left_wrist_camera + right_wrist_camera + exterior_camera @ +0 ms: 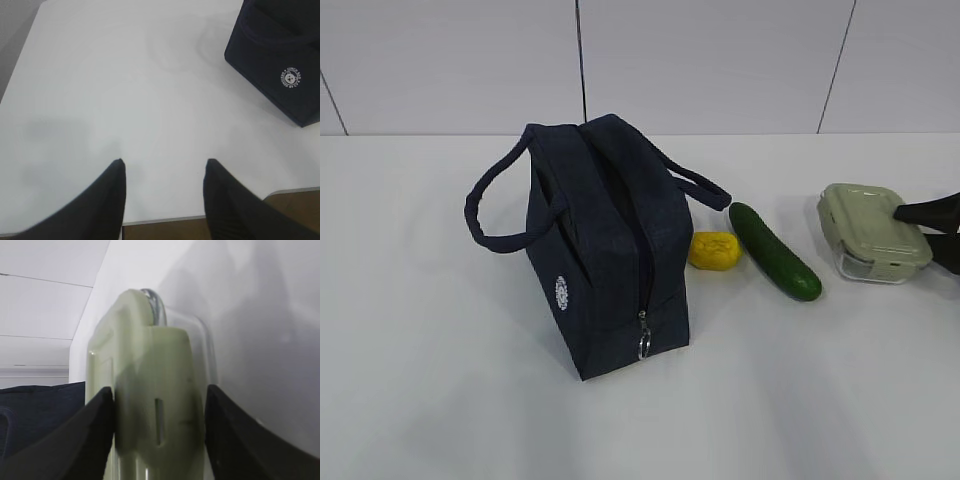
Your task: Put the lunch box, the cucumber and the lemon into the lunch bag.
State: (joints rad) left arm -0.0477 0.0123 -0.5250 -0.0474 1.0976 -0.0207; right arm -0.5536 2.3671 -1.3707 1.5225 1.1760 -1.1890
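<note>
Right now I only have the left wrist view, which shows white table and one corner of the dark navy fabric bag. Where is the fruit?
Observer: The small, lumpy yellow lemon lies on the white table, just right of the boxy navy lunch bag.
Operator: And the cucumber?
Observer: The long dark green cucumber lies diagonally, immediately right of the lemon.
Operator: What is the other arm doing?
Observer: The right gripper is at the far right, its jaws part open at the clear lunch box with the sage-green lid. The box sits on the table.
</note>
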